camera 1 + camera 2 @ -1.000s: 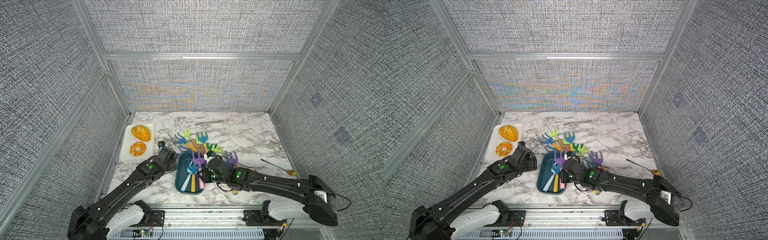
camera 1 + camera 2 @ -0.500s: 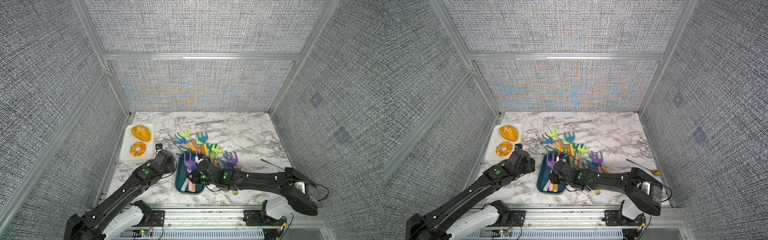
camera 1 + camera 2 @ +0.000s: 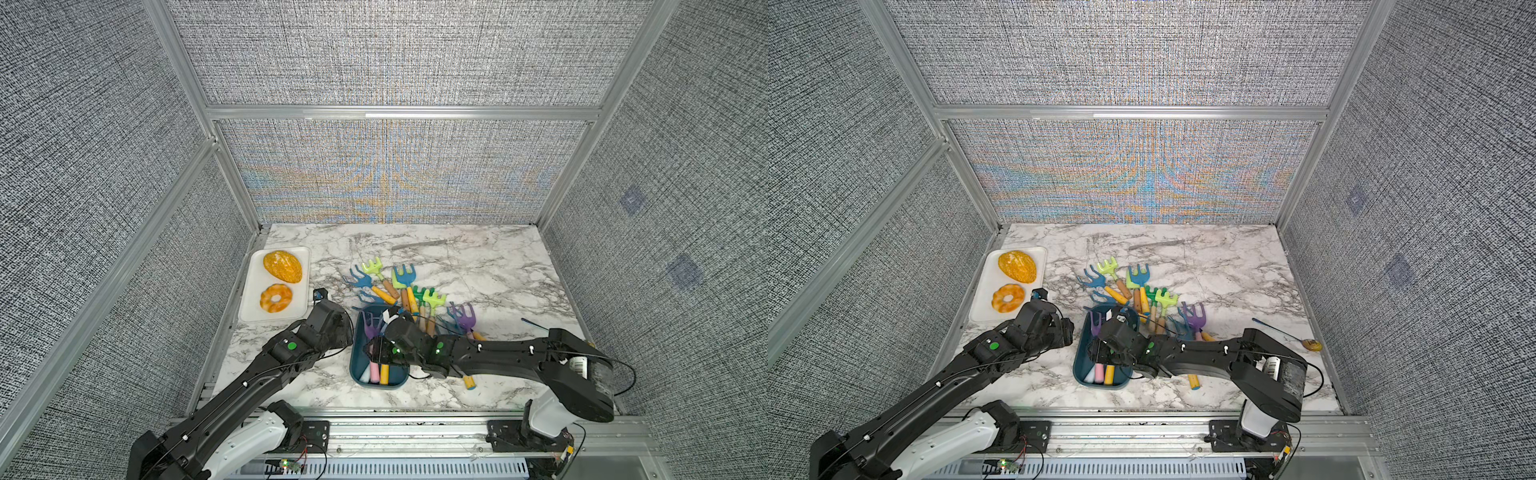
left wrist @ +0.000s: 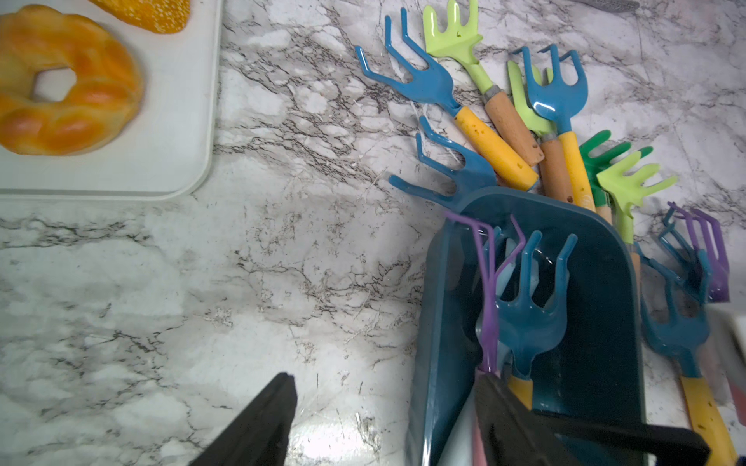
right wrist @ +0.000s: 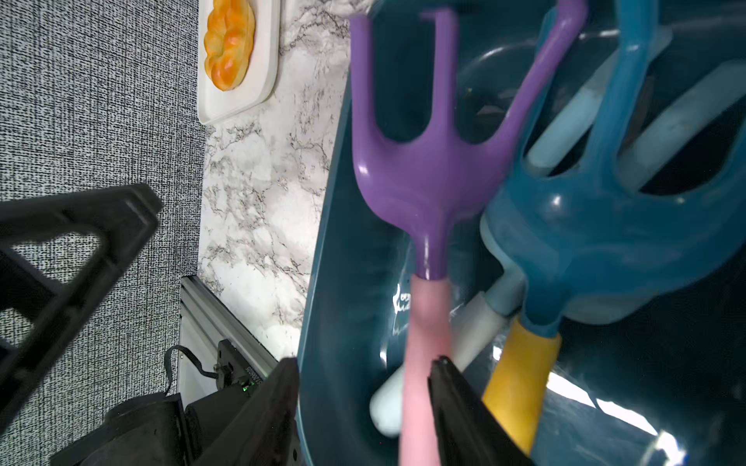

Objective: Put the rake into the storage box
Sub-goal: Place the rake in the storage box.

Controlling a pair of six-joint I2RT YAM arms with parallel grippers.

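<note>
Rake [image 5: 424, 189] lower, between right tool [image 5: 363, 363] jaws

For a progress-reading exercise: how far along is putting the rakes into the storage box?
Done: a blue rake and a pale rake lie in the storage box. In hand: the purple rake is inside too, its pink handle between the right gripper's open jaws. Left: several rakes piled on the table.

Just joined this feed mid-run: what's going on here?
The right gripper is over the storage box, its fingers parted around the pink handle of the purple rake, which sits inside the box next to a blue rake. The left gripper is open at the box's wall, holding nothing. More rakes are piled on the table beyond the box.
</note>
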